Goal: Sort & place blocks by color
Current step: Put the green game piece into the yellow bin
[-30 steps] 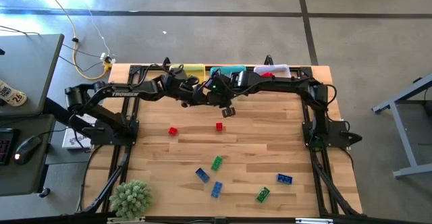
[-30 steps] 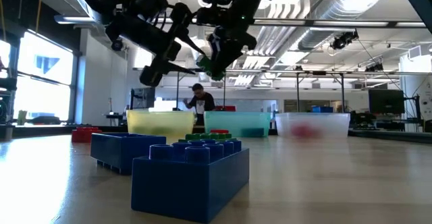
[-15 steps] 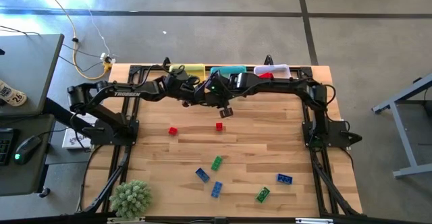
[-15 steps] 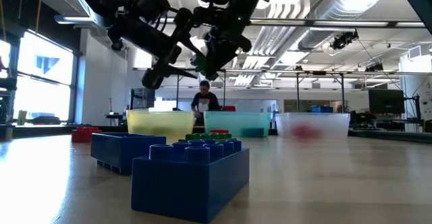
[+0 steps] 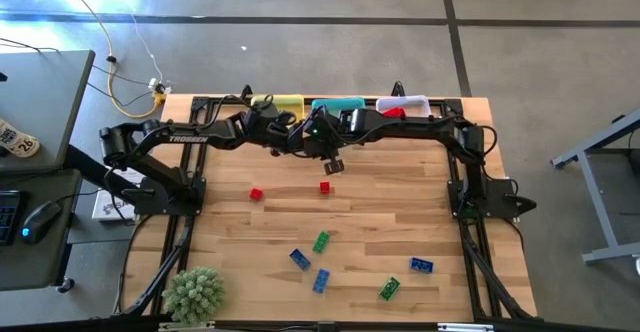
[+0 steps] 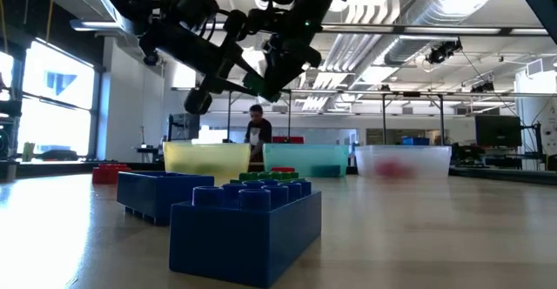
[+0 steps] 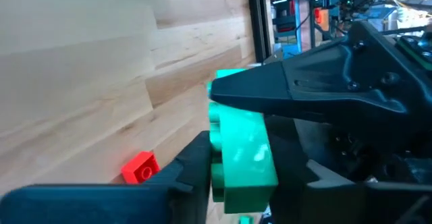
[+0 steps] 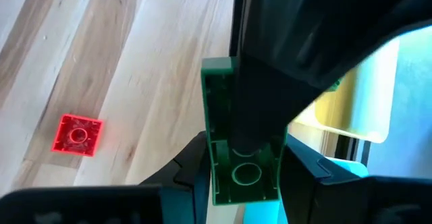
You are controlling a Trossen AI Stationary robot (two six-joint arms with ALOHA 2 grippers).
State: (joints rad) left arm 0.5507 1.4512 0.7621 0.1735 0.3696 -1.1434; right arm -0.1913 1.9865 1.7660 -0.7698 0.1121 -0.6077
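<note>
Wooden table [image 5: 400, 222], both claws clenched on one green block [image 7: 239, 156] midair (handover), yellow bin [image 5: 283, 103] behind, red block [image 5: 325, 186] below.

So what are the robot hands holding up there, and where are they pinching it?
Both end effectors grip one green block, each squeezing its long sides, above the table.

The wooden bench [image 5: 400, 222] carries three bins [image 5: 345, 104] at twelve o'clock, two red blocks [image 5: 256, 194] near centre, five green and blue blocks [image 5: 321, 241] toward six, a plant [image 5: 194, 293] at seven.
</note>
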